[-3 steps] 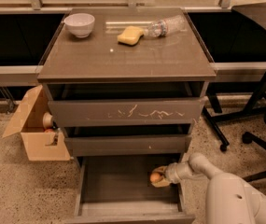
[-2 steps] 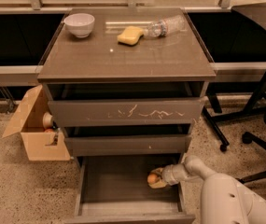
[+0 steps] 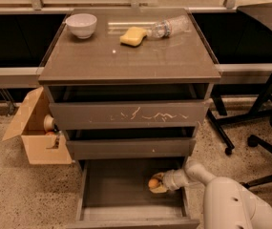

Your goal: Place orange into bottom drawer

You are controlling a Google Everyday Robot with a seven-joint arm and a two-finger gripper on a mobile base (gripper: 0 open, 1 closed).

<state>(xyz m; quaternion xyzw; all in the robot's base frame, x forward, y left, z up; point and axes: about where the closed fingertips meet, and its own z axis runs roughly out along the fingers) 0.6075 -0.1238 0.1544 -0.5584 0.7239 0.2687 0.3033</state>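
currently, at far left, a cardboard box [image 3: 35, 142] stands on the floor beside the cabinet. on the cabinet top sit a white bowl [image 3: 81, 25] and a yellow sponge [image 3: 132, 36]. below them, the bottom drawer [image 3: 111, 190] is pulled open. the orange [image 3: 152, 183] is inside it, near the right wall and low over the tray; contact with the tray cannot be confirmed. the gripper [image 3: 156, 183] reaches in from the right and is opening to release the orange. handling: the fruit is likely light, firm, smooth and prone to roll. grip across its widest part with moderate force and release low.
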